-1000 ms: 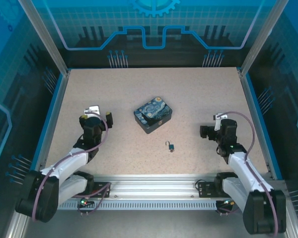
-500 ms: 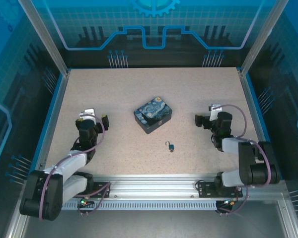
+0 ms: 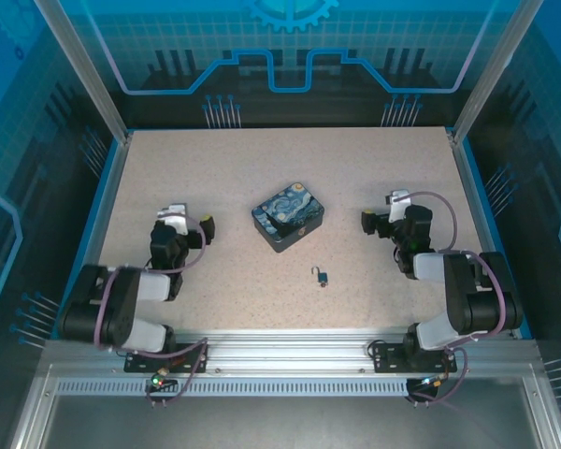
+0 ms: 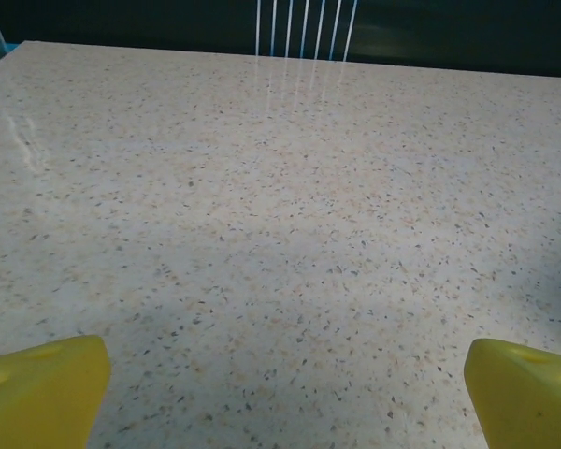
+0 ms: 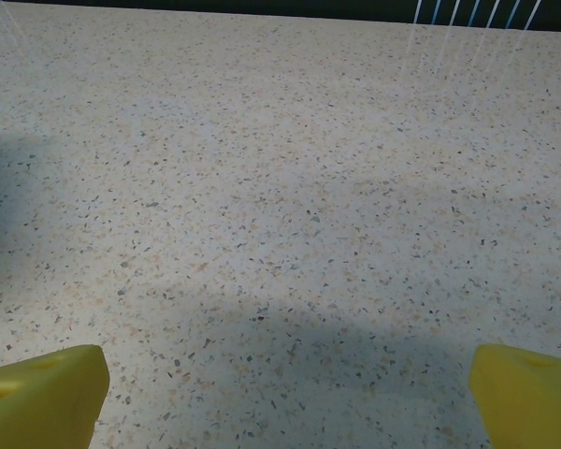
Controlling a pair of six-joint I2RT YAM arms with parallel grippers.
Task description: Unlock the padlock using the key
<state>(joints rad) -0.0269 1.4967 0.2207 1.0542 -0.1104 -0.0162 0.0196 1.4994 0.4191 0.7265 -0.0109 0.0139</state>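
Nearest, on the arms' side of the tin, an aluminium rail runs along the table's front edge and carries both arm bases, with cables looping beside them.

The padlock lies on the speckled table on the near side of the tin and a little to its right, close by but not touching it. Its thin shackle points away from the arms' side and a little left, toward the tin. The key is too small to tell apart from it in the top view.

The left gripper sits low over the table, well to the left of the tin and about level with it. Its jaws are spread wide with nothing between them. In its wrist view the yellow fingertips stand at the two bottom corners, with speckled tabletop between them and ahead.

The right gripper is to the right of the tin, also about level with it, jaws wide apart and holding nothing. Its own fingertips frame speckled surface crossed by a soft shadow.

The tin, a blue rectangular box with a swirling night-sky picture, rests flat and turned at an angle. It lies directly between the two grippers, while the padlock lies nearer than that line.

Beyond the tin the table runs on to a dark back wall with blue glowing lines and rows of pale bars at its foot. Metal posts rise at the far corners.
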